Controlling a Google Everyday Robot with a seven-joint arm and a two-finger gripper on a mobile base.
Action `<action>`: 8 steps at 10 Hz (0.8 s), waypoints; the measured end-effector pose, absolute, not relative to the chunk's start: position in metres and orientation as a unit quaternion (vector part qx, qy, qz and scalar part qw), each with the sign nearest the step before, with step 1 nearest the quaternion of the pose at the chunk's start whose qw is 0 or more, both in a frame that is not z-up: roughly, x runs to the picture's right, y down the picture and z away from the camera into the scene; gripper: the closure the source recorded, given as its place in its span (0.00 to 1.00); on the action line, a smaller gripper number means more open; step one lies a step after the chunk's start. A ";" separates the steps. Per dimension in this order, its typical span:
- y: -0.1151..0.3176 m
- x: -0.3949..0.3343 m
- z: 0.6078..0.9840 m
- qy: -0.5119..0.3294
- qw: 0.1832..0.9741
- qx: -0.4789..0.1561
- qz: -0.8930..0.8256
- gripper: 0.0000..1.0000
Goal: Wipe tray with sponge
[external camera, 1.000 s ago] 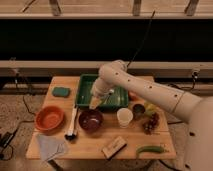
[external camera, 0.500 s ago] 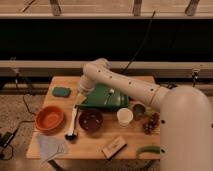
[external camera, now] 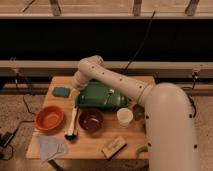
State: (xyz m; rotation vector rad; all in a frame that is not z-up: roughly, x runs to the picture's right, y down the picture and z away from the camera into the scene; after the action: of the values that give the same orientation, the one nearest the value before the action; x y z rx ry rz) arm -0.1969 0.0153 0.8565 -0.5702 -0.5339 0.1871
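The gripper [external camera: 76,85] is hanging over the left end of the tray [external camera: 102,100]; whether it is open or closed, I cannot tell. The sponge [external camera: 62,91] is lying flat just outside that same tray end, slightly apart from the gripper, its long axis following the tray's long side.

Wooden desk [external camera: 90,145]. Back left: sponge [external camera: 62,92], with the tray [external camera: 102,99] near it to the right. Middle row, left to right: orange bowl [external camera: 49,119], brush [external camera: 73,122], dark bowl [external camera: 91,120], white cup [external camera: 125,117]. Front: cloth [external camera: 50,146] at left, tan block [external camera: 114,146] toward right. Gripper [external camera: 76,89] low at the tray's left end.
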 end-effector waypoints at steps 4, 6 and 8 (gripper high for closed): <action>0.010 -0.222 0.876 -0.248 0.924 -0.276 0.091 0.35; 0.009 -0.234 0.891 -0.239 0.927 -0.275 0.092 0.35; 0.011 -0.248 0.905 -0.233 0.928 -0.277 0.090 0.35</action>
State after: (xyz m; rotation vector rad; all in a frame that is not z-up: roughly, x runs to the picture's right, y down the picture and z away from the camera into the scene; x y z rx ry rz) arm -0.2484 0.0113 0.9050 -0.5680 -0.4768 0.1848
